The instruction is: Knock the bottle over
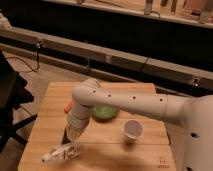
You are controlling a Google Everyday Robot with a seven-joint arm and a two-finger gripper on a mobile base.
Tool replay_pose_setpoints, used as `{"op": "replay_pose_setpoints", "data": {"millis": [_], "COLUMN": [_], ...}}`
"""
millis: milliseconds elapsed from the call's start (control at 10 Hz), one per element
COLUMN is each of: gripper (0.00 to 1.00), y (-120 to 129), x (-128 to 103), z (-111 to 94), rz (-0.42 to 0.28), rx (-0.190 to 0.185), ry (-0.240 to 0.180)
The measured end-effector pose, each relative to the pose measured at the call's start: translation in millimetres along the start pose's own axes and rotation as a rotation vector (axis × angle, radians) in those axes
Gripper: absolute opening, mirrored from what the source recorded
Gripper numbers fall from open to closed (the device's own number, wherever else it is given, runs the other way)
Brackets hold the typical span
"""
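Note:
The small whitish translucent bottle [62, 152] lies on its side near the front left of the wooden table [145, 150], its cap end pointing left. My gripper [74, 134] hangs at the end of the white arm [130, 102], just above and behind the bottle. The arm reaches in from the right, bends at an elbow over the table's middle and points down.
A white cup [132, 130] stands to the right of the arm. A green bowl [105, 113] sits behind it at mid-table. A flat black block [64, 135] shows partly beside the gripper. An orange object [66, 106] lies at the left. A dark chair [10, 95] stands left of the table.

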Motion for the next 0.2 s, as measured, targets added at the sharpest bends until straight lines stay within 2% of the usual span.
{"op": "replay_pose_setpoints", "data": {"millis": [200], "gripper": [0.0], "y": [14], "x": [16], "z": [-10], "rz": [0.031], "rx": [0.01], "ry": [0.006]}}
